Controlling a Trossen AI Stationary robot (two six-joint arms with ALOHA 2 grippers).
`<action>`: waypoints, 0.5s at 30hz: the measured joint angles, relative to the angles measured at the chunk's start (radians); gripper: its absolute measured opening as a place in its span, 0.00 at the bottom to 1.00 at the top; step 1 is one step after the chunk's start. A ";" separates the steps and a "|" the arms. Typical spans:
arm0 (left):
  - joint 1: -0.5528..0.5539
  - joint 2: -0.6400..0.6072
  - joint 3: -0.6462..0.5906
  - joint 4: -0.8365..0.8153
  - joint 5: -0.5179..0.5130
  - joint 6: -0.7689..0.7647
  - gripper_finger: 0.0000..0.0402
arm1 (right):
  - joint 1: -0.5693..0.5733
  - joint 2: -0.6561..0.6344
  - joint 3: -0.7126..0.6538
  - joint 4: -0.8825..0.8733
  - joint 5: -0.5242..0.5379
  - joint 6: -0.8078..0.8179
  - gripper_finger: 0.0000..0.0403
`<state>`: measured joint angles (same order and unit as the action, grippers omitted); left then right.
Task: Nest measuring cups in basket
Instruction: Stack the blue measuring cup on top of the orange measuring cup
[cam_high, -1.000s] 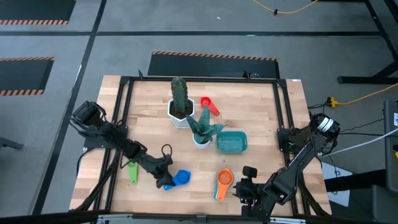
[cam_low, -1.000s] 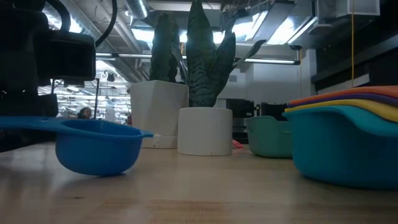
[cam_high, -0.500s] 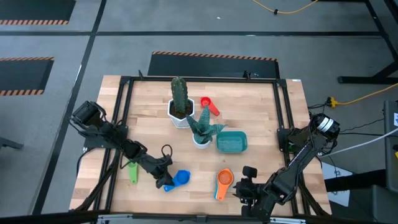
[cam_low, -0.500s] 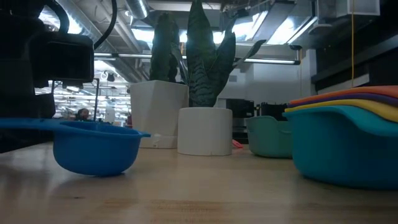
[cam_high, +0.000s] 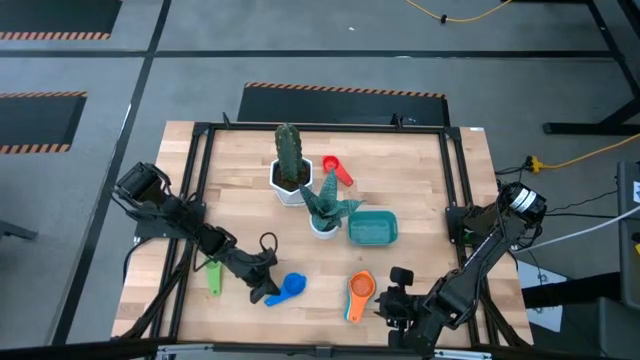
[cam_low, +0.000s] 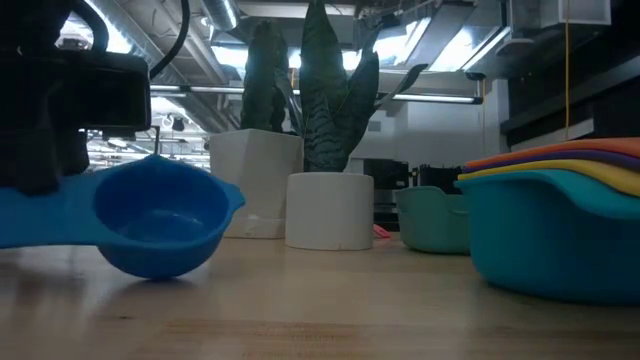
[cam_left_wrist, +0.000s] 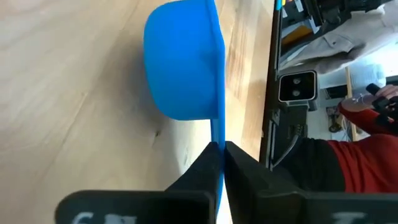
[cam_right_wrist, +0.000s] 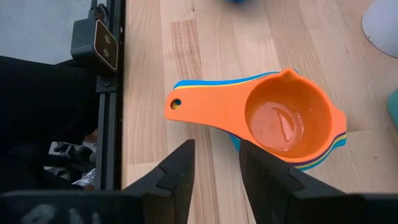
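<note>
1. The left gripper (cam_left_wrist: 217, 163) has its two fingers pinched tight on the flat handle of the blue measuring cup (cam_left_wrist: 183, 59). In the high view this cup (cam_high: 290, 287) sits in the lower middle of the picture.

2. In the low view the blue cup (cam_low: 150, 228) is tipped so you can see into its bowl. Its round bottom looks to be touching the wooden table (cam_low: 320, 310).

3. The right gripper (cam_right_wrist: 214, 180) waits at the bottom of the high view with its fingers apart and nothing between them. Just in front of it lies a stack of cups (cam_high: 359, 292) with the orange measuring cup (cam_right_wrist: 273, 115) on top.

4. What could go wrong: the fingers hold only the thin handle edge, so I think the cup could twist or slip out. The teal basket (cam_high: 373, 228) sits close beside the snake plant pot (cam_high: 324, 212), so a wide swing could bump the leaves.

5. Counting: one basket and two white plant pots, the other one holding a cactus (cam_high: 288, 160).

6. Single cups: one blue, one red (cam_high: 336, 169) near the top middle, and one green (cam_high: 213, 276) at lower left.

7. The stack shows orange, yellow and blue edges, but I cannot count its cups for sure.
</note>
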<state>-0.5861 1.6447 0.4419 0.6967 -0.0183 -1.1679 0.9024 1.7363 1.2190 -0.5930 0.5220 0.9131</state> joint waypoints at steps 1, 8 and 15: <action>0.000 0.000 0.000 0.000 -0.004 0.001 0.02 | 0.000 0.000 0.000 0.000 0.000 0.000 0.32; 0.000 0.000 -0.001 0.032 -0.043 0.032 0.02 | 0.000 0.000 0.000 0.005 0.000 -0.001 0.32; 0.000 0.000 -0.001 0.201 -0.140 0.109 0.02 | -0.003 0.000 0.000 0.037 0.000 -0.006 0.32</action>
<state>-0.5858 1.6447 0.4412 0.8982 -0.1585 -1.0588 0.8997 1.7363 1.2190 -0.5556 0.5224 0.9066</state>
